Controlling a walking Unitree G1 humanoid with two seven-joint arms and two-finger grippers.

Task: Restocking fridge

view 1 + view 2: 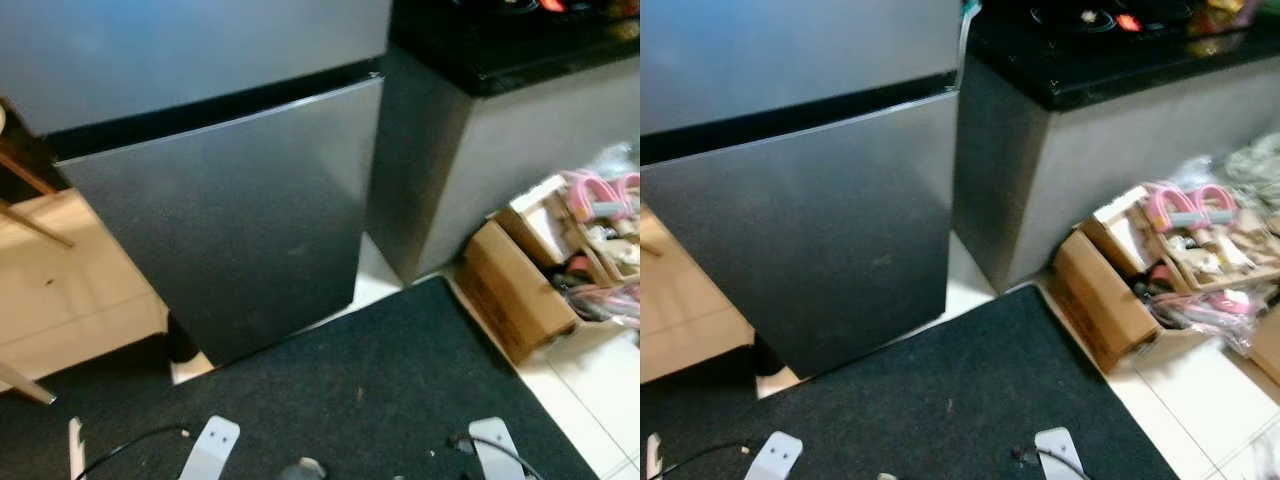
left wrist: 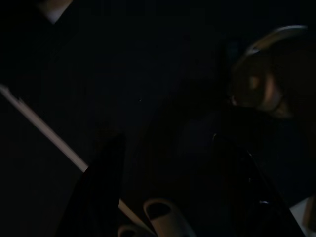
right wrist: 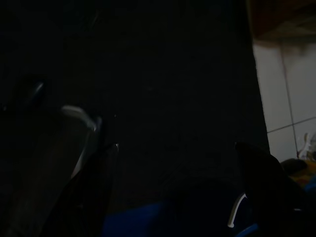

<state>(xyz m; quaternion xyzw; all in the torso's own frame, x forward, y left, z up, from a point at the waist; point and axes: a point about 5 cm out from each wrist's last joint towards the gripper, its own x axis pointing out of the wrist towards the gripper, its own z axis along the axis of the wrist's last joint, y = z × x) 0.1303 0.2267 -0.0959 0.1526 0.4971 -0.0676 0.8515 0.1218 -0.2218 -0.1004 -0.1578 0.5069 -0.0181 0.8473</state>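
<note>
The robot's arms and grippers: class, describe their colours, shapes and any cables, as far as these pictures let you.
Low in the left eye view, the left arm and right arm show as flat, rounded silver plates, each with a small hole and a thin black cable alongside. In the dark wrist views, the left gripper and right gripper each have two long, tapering black fingers.

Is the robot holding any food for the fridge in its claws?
Nothing is held. In the dark wrist views the left gripper and right gripper both have fingers spread with nothing between them. The fridge doors are shut.
</note>
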